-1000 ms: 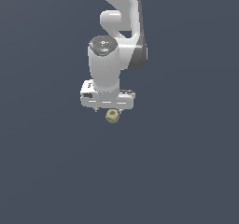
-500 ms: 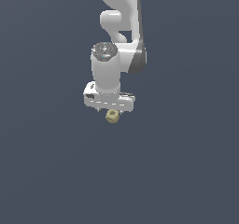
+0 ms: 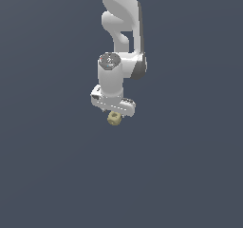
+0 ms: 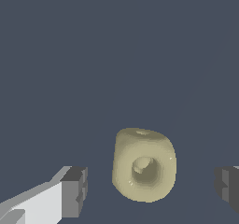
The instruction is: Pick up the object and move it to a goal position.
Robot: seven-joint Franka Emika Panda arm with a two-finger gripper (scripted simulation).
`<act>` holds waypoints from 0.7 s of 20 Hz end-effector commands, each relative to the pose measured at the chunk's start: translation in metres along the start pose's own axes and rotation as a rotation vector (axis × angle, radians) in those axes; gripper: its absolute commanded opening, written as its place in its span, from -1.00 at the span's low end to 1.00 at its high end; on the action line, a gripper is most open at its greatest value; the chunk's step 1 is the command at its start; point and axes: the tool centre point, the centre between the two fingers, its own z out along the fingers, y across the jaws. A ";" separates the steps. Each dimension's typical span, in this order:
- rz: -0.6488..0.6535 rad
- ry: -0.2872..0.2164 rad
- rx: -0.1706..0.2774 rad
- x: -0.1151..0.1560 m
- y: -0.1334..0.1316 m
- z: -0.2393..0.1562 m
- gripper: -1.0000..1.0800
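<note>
The object, a small pale yellow-beige cube [image 3: 114, 118] with rounded corners and a dark dimple, rests on the dark grey floor. In the exterior view it sits just under my gripper [image 3: 113, 112], which points straight down over it. In the wrist view the cube [image 4: 144, 164] lies between my two fingers. One grey pad [image 4: 74, 192] stands to one side and the other pad [image 4: 228, 188] to the other, each with a gap to the cube. My gripper [image 4: 151, 190] is open and touches nothing.
A plain dark grey floor [image 3: 190, 175] surrounds the cube on every side. No other objects or edges show in either view.
The wrist and hand have come down a little over the cube. The cube has not moved.
</note>
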 end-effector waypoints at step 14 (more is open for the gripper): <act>0.105 0.004 0.005 -0.019 0.005 0.025 0.92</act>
